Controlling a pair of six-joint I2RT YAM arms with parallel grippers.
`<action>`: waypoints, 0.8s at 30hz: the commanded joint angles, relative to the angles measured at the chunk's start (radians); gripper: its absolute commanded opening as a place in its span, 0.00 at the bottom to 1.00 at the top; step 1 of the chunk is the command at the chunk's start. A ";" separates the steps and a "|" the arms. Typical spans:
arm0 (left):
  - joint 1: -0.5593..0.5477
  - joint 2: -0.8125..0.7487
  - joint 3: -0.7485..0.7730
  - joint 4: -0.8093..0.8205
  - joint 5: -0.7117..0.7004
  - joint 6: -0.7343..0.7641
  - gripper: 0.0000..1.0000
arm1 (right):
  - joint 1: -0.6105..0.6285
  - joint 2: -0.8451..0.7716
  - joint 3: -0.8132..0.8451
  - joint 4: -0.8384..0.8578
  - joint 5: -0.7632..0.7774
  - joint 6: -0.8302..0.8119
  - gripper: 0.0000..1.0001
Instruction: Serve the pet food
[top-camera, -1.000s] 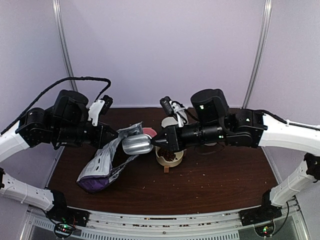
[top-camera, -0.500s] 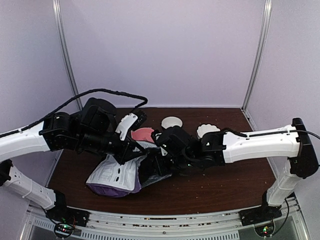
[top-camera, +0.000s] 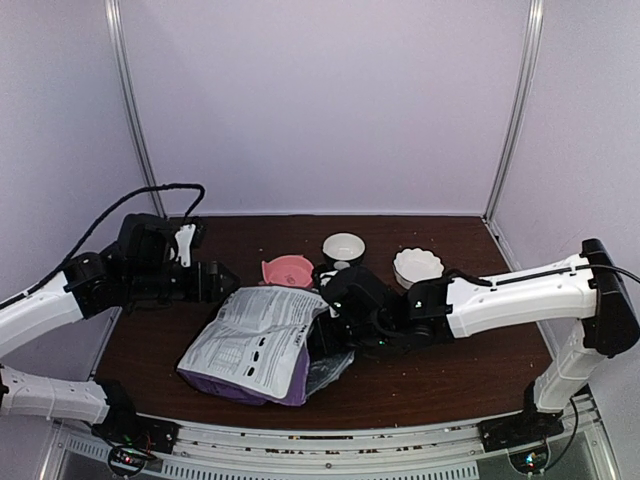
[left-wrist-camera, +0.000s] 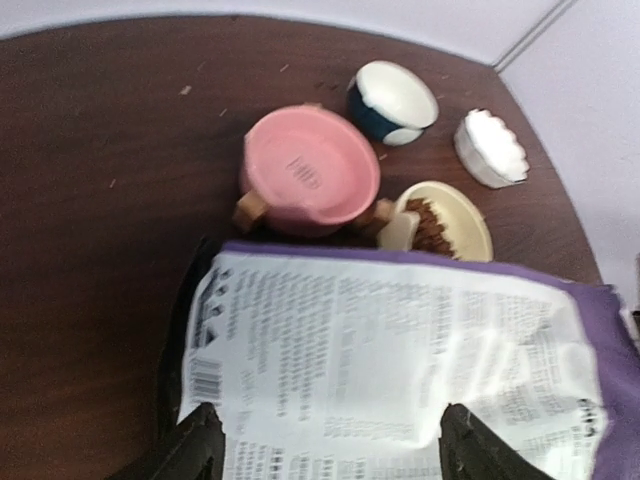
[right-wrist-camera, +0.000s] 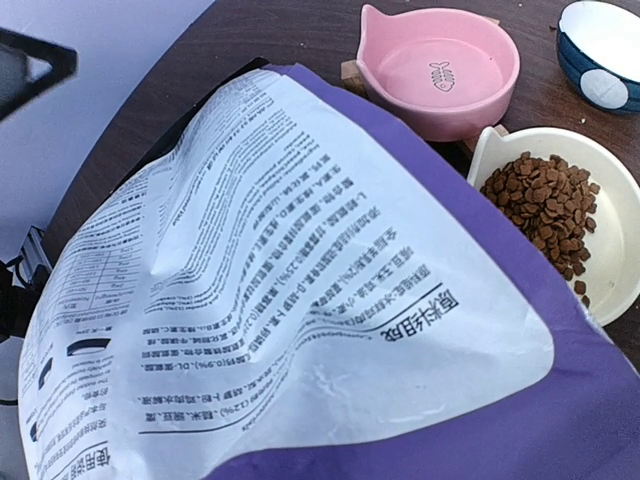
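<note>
Top view, bag: we see the purple-and-white bag (top-camera: 255, 345) lying flat on the table (top-camera: 450, 375), printed side up, between the two arms.
Top view, left gripper: the left gripper (top-camera: 218, 282) is at the bag's far-left corner, just beside it. We can't read its jaws from here.
Top view, right gripper: the right gripper (top-camera: 335, 325) is low at the bag's right edge, with the foil hiding its tips.
Top view, bowls: the pink bowl (top-camera: 287, 271) is just behind the bag. The food itself is hidden under the right arm.
Left wrist, grip: the fingers (left-wrist-camera: 200, 445) stand wide apart over the bag's white panel with nothing pinched — we judge the bag rests on its own.
Left wrist, food: the pet food (left-wrist-camera: 432, 222) is a small heap in the cream bowl (left-wrist-camera: 470, 245), just beside the pink bowl and just past the bag's purple edge.
Left wrist, others: the blue-and-white bowl (left-wrist-camera: 395, 95) and the scalloped white bowl (left-wrist-camera: 492, 148) show no kibble.
Right wrist, grip: the bag fills the view and no fingers show. The jaws are closed down almost fully, but we cannot tell what they pinch, if anything.
Right wrist, food: kibble covers part of the cream bowl's floor, and the pink bowl is bare.
Why so placed: we judge the bag lies close to the bowls to keep any transfer short — one portion looks served.
</note>
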 joint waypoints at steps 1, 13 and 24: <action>0.147 -0.016 -0.159 0.054 0.094 -0.054 0.77 | -0.006 -0.039 -0.016 0.080 0.024 0.004 0.00; 0.276 0.063 -0.318 0.128 0.075 -0.030 0.66 | -0.007 -0.038 -0.036 0.101 0.010 0.015 0.00; 0.278 0.166 -0.356 0.209 0.106 -0.036 0.20 | -0.005 -0.023 -0.035 0.122 0.062 -0.063 0.00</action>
